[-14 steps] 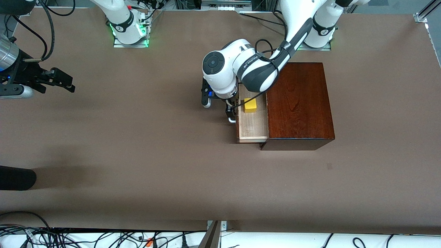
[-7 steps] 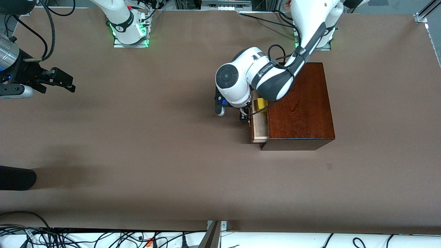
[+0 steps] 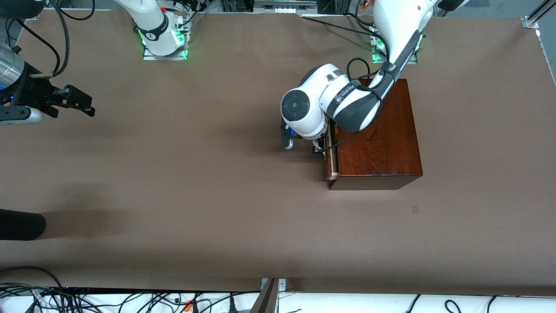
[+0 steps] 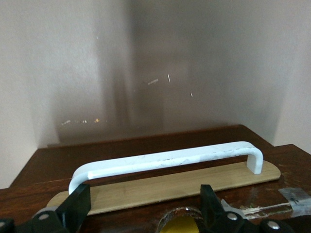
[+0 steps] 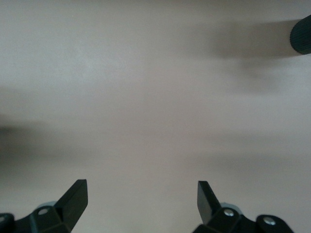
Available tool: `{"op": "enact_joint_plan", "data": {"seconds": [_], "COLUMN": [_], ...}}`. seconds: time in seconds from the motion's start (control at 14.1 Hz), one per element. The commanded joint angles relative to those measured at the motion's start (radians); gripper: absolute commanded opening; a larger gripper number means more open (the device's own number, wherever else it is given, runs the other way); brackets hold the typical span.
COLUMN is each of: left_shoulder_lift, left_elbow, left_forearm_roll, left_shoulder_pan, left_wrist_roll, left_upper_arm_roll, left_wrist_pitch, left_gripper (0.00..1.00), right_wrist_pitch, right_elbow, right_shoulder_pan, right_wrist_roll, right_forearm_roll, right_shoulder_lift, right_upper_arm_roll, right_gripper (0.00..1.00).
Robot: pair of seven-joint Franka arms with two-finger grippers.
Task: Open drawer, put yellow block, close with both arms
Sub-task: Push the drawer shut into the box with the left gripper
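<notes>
Now the drawer [image 3: 332, 161] is almost fully inside the dark wooden box [image 3: 377, 132], with only a thin pale strip showing. The left gripper [image 4: 144, 213] is at its white handle [image 4: 165, 160], fingers spread wide. The yellow block is partly visible. The right gripper [image 5: 141, 201] waits wide open over the table [image 3: 173, 182] at the right arm's end.

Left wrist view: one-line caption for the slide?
Open left gripper at the drawer front, fingers apart beside the white handle.
</notes>
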Motion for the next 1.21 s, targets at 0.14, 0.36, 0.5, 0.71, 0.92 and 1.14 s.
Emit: {"op": "enact_joint_plan", "data": {"seconds": [0.14, 0.36, 0.5, 0.71, 0.92, 1.14], "left_shoulder_lift": [-0.033, -0.033, -0.033, -0.034, -0.034, -0.042], "left_elbow": [-0.024, -0.024, -0.024, -0.011, 0.018, 0.052], "left_forearm_roll": [0.095, 0.098, 0.121, 0.124, 0.107, 0.106], "left_shoulder_pan": [0.054, 0.058, 0.06, 0.06, 0.054, 0.049], "left_wrist_roll": [0.054, 0.062, 0.062, 0.051, 0.04, -0.002], "left_upper_arm_roll": [0.008, 0.01, 0.01, 0.004, -0.005, -0.048], "left_wrist_pitch": [-0.028, -0.041, -0.052, -0.054, -0.051, -0.052], "left_gripper": [1.0, 1.0, 1.0, 1.0, 1.0, 1.0], "right_wrist_pitch": [-0.013, -0.014, -0.013, -0.013, -0.013, -0.013], "right_elbow": [0.014, 0.014, 0.014, 0.014, 0.014, 0.014], "right_shoulder_pan": [0.001, 0.001, 0.001, 0.001, 0.001, 0.001], "right_wrist_roll": [0.02, 0.02, 0.02, 0.023, 0.023, 0.023], "right_forearm_roll": [-0.008, -0.007, -0.005, -0.005, -0.005, -0.005], "right_shoulder_lift": [-0.003, -0.003, -0.003, -0.003, -0.003, -0.003], "right_upper_arm_roll": [0.006, 0.006, 0.005, 0.005, 0.005, 0.005], "right_gripper": [1.0, 1.0, 1.0, 1.0, 1.0, 1.0]}}
